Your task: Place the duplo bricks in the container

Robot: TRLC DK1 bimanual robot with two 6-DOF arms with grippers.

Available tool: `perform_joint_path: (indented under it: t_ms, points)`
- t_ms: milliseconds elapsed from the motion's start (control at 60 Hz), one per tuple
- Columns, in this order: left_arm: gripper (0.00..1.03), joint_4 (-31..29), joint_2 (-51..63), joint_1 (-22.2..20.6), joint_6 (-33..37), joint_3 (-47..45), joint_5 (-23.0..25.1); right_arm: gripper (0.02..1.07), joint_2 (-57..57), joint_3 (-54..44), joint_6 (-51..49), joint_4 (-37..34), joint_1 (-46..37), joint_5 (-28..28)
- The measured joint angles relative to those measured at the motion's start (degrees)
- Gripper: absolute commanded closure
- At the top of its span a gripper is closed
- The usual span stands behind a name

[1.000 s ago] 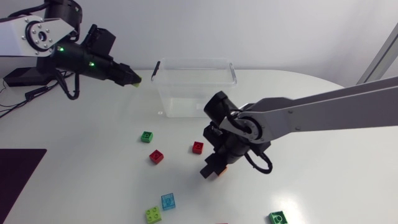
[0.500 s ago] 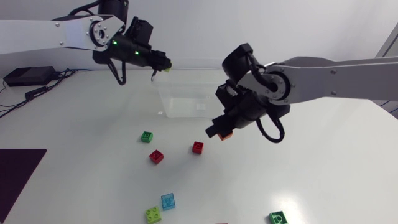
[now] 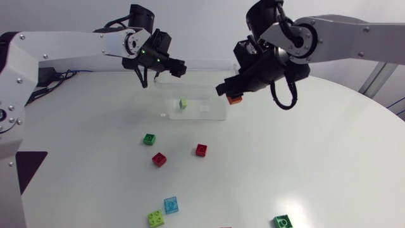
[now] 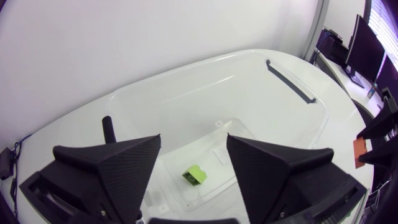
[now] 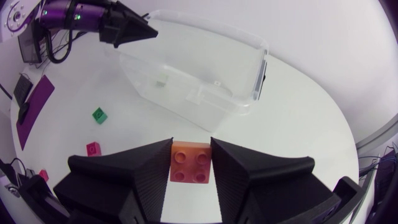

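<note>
Gripping orange duplo brick [image 3: 235,99] from two sides, right gripper [image 5: 191,149] hangs near right end of clear container [image 3: 196,62]. Lime brick [image 4: 194,175] lies on container floor. Left gripper [image 4: 193,138] above container, fingers spread wide, empty. Red brick [image 3: 201,149], green brick [image 3: 149,139] loose on table [image 3: 329,164].

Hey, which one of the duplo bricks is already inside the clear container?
The small lime-green brick, the only one within the container walls. The orange brick is clamped in the right hand, and the rest lie on the table.
</note>
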Motion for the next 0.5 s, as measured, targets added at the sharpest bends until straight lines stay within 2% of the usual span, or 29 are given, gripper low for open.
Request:
perform_joint_path:
  t_ms: [133, 500]
  points:
    - [0.05, 0.4, -2.6, 0.2, -0.2, -2.8, 0.0, 0.78, 2.2, 3.6, 0.2, 0.0, -0.7, 0.0]
    - [0.05, -1.1, -24.2, 3.5, -1.5, -19.0, -1.8, 0.78, 8.4, 10.0, 1.6, 0.2, -1.0, 1.0]
